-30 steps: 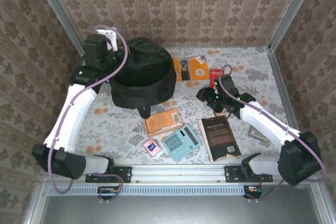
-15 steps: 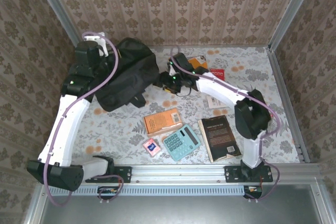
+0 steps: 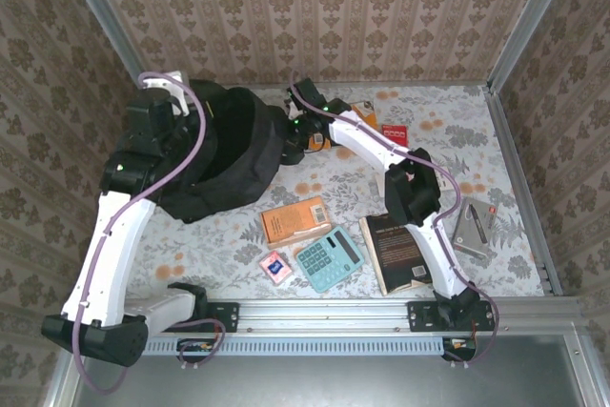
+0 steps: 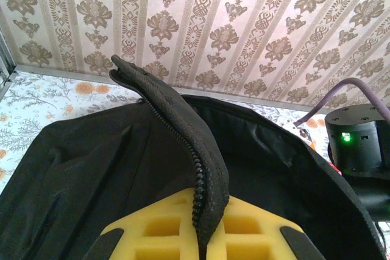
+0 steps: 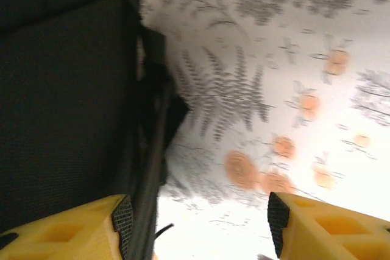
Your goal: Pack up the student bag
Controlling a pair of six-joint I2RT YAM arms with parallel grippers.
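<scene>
The student bag, a large black soft backpack, lies tipped at the back left of the table. My left gripper is at its upper left. In the left wrist view my left gripper is shut on the zippered edge of the student bag, lifting that edge up. My right gripper is at the bag's right side. Seen from the right wrist, my right gripper is open, its left fingertip beside the bag's dark edge, with that edge between the pads.
In front of the bag lie an orange book, a teal calculator, a small pink item and a dark book. An orange booklet and a red item lie at the back. A grey object lies right.
The right arm has swung from the middle right of the table over to the bag's right side. The left gripper has pulled the bag leftward, and the bag has tipped over.
</scene>
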